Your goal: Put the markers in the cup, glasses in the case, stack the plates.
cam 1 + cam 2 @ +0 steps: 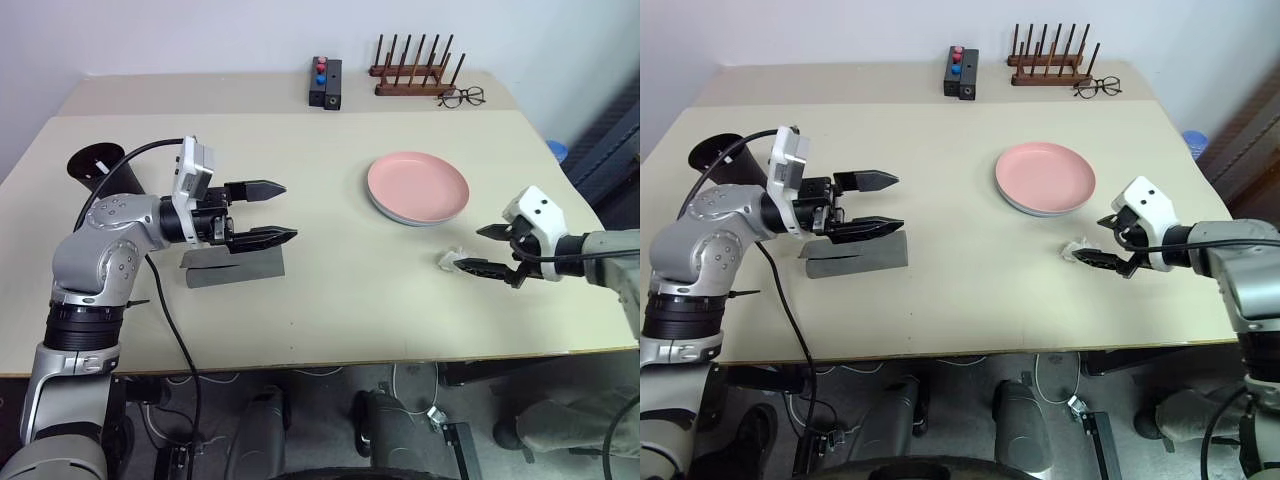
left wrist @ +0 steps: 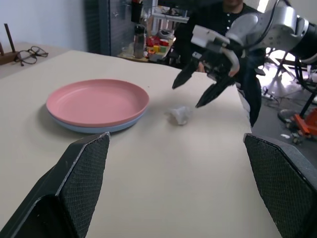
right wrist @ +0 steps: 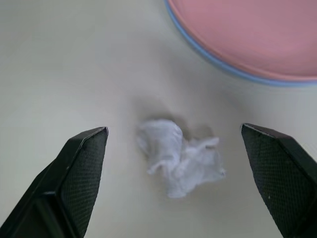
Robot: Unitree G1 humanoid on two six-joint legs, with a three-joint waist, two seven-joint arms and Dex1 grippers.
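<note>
Salmon-pink round plate (image 1: 418, 186) sits on light-blue plate (image 2: 94, 127); both grippers (image 1: 492, 249) gape wide, empty. Crumpled white tissue (image 3: 179, 157) needs the right gripper lowered before closing.

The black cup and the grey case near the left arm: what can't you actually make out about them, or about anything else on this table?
- Cup: head views; its mouth shows, but the inside is too dark to make out.
- Case: the left hand overlaps it, so what it holds stays unseen.
- Blue plate: only its rim shows under the pink plate.
- Crumpled white scrap: tissue or wrapper, unclear.
- Spectacles: too small for detail.
</note>
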